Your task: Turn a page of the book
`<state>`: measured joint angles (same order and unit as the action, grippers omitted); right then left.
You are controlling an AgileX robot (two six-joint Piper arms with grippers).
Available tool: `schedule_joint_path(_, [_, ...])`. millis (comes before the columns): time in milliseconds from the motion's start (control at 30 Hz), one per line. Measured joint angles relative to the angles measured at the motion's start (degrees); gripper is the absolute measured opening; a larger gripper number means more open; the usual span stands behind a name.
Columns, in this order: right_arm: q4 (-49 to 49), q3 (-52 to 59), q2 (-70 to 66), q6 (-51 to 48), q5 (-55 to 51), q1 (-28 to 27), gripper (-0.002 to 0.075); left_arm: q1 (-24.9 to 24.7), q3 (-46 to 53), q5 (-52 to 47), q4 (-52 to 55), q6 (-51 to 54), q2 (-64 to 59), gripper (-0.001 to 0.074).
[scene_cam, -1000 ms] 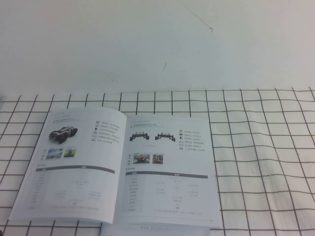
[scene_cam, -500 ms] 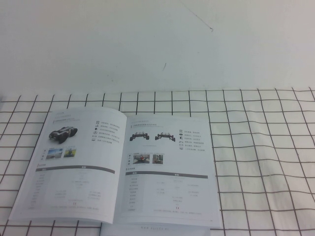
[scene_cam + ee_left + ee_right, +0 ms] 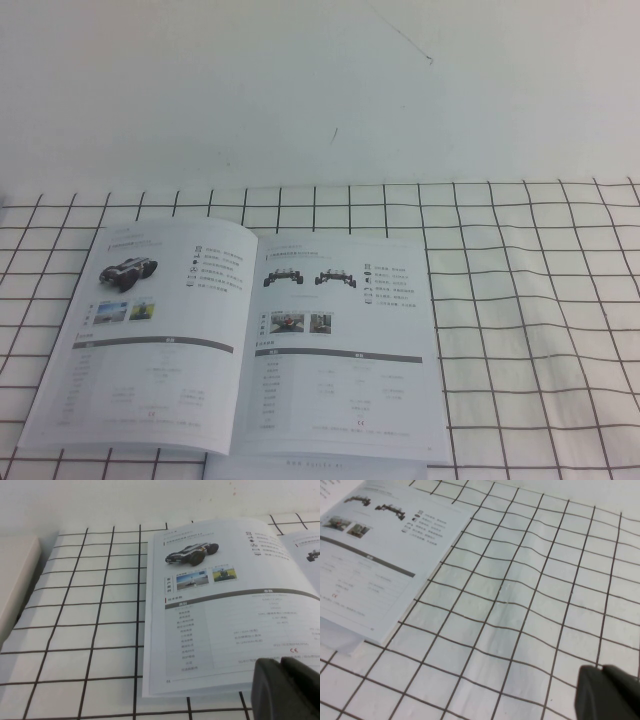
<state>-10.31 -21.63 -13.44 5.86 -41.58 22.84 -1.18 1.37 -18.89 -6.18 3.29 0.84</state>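
The thin glossy white booklet [image 3: 240,340] lay open in the lower left of the high view, on the white cloth with black grid lines [image 3: 530,300]. No arm appeared there. Only the wrist views showed the dark left gripper [image 3: 286,687] just beside the turned cover leaf [image 3: 220,605], fingers together, and the right gripper [image 3: 607,692] over bare cloth, closed. The print was too small to read.

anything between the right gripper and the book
Nothing: in the right wrist view only bare checked cloth lies between the right gripper, jaws shut, and the book.
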Motion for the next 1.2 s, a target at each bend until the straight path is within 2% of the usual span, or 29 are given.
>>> schedule_joint_path(200, [-3.7, 1.5, 2.6, -3.6, 3.6, -1.5, -0.0002, 0.0, 0.0, -0.1, 0.0, -0.1, 0.0, -0.0003])
schedule_joint_path(600, [-6.9, 22.3, 13.9, -6.3, 34.0, -23.2, -0.0002, 0.0, 0.0, -0.1, 0.0, -0.1, 0.0, -0.0003])
schedule_joint_path(800, [-6.9, 23.2, 14.2, -4.9, 32.5, -25.7, -0.0002, 0.0, 0.0, -0.1, 0.0, -0.1, 0.0, -0.0003])
schedule_joint_path(1000, [-6.9, 23.3, 14.2, -3.3, 20.0, -25.7, -0.0002, 0.0, 0.0, -0.1, 0.1, -0.1, 0.0, -0.0003])
schedule_joint_path(1200, [-7.2, 23.3, 14.2, -3.0, 19.4, -25.7, -0.0002, 0.0, 0.0, -0.1, 0.1, -0.1, 0.0, -0.0003])
